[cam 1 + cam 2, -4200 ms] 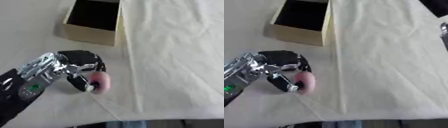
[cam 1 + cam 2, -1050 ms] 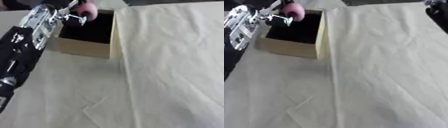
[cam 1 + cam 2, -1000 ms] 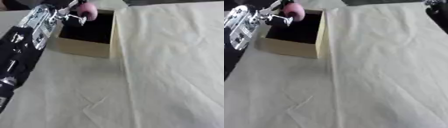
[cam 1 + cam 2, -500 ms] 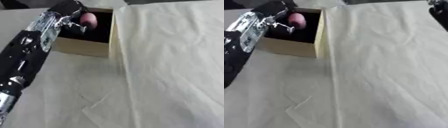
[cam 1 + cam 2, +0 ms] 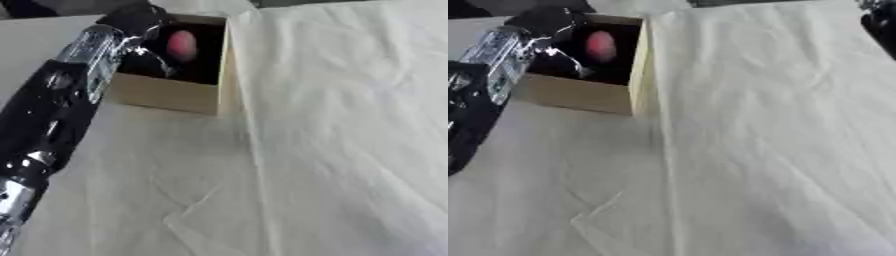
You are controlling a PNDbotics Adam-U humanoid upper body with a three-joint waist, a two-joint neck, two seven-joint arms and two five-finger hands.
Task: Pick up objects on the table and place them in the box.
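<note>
Left eye view showed the robot's left hand (image 5: 140,22) reaching over the near-left rim of the open tan cardboard box (image 5: 175,95), where 1 second earlier it had hovered above that rim; whether its fingers still pinched anything I could not tell. The small pink rounded object (image 5: 181,44) now sat low inside the box's dark interior, so this placement looked nearly complete. Around the box, the cream cloth-covered table (image 5: 350,150) held nothing else, and only a dark edge of the right hand (image 5: 880,22) showed at the right eye view's upper corner.

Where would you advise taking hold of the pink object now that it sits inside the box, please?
Probably from straight above, fingers closing on opposite sides of the pink object. It looks rounded, with no handle, and the walls of the box block any sideways approach. The left hand is already over that opening; whether it holds the object is unclear.
</note>
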